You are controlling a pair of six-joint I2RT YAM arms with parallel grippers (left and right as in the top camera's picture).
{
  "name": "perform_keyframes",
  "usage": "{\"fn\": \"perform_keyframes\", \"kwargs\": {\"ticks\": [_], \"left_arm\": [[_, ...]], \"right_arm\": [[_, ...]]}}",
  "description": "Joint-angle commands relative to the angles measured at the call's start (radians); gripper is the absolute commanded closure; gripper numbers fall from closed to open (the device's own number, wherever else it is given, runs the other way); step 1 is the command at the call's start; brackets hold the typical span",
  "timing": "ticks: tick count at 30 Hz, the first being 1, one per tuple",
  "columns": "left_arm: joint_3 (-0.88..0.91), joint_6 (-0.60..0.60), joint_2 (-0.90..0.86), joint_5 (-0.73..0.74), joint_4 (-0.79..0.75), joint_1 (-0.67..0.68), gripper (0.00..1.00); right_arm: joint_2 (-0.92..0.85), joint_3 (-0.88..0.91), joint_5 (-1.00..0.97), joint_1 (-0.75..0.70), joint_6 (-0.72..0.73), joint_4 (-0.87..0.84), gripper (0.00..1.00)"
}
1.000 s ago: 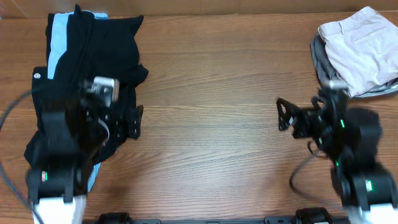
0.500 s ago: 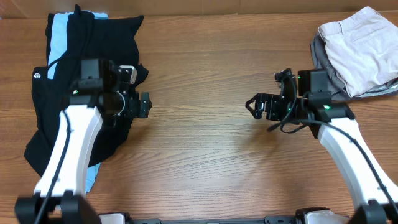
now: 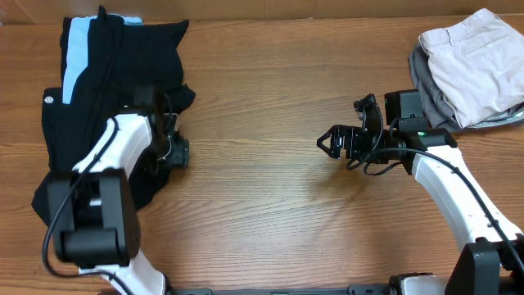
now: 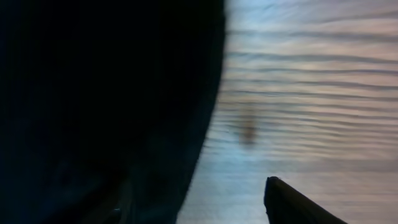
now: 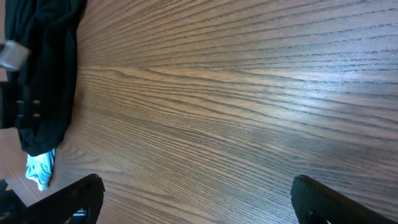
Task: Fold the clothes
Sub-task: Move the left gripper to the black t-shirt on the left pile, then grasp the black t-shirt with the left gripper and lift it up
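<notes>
Both arms have come down towards the table since a second ago, and the right one has crept slightly further left in the last half second. At the left, a crumpled black T-shirt point(image 3: 123, 74) runs from the upper left corner down the left side. It lies on top of a light blue tee point(image 3: 75, 49), which shows only as a strip beside it. The left gripper point(image 3: 177, 152) sits at the shirt's right edge, left of centre. Its wrist view shows one fingertip point(image 4: 292, 202) over bare wood and the other faint against the black cloth, so the jaws look apart and astride the hem, probably lined up to pinch it. The wooden table point(image 3: 262, 98) is bare across the middle. Right of centre, the right gripper point(image 3: 331, 144) points left with its jaws wide and nothing between them, likely heading over to share the shirt. At the upper right corner, a beige piece point(image 3: 471, 61) rests on a grey piece point(image 3: 422, 78), untouched and well apart from both arms.
</notes>
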State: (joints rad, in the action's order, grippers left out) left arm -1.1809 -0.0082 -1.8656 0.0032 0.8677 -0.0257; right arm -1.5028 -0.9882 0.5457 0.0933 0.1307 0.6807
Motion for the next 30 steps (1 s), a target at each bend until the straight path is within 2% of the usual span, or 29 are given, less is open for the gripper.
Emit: {"fn": "perform_keyframes", "kwargs": {"ticks": [1, 7, 11, 16, 19, 24, 30], "left_arm": [[-0.012, -0.026, -0.079, -0.045, -0.007, 0.006, 0.35], [-0.012, -0.027, -0.137, -0.044, -0.021, 0.006, 0.43], [-0.013, -0.026, -0.139, -0.015, -0.037, 0.007, 0.95], [-0.034, -0.026, -0.139, 0.083, -0.024, 0.007, 0.96], [-0.099, -0.024, -0.134, 0.171, 0.034, 0.008, 0.96], [-0.323, 0.017, -0.109, 0.314, 0.206, 0.031, 0.96], [-0.695, 0.035, -0.09, 0.361, 0.398, 0.114, 0.96]], "right_arm": [[0.008, -0.027, 0.014, 0.005, -0.004, -0.005, 0.01], [0.008, -0.027, 0.013, 0.005, -0.005, -0.005, 0.01], [0.008, -0.027, 0.005, 0.005, -0.004, -0.006, 0.06], [0.008, -0.027, 0.005, 0.005, -0.004, -0.009, 0.11], [0.008, -0.027, 0.006, 0.005, -0.004, -0.014, 0.16], [0.01, -0.031, 0.011, 0.002, 0.016, -0.021, 0.22], [0.016, -0.062, 0.054, 0.001, 0.038, -0.019, 0.23]]}}
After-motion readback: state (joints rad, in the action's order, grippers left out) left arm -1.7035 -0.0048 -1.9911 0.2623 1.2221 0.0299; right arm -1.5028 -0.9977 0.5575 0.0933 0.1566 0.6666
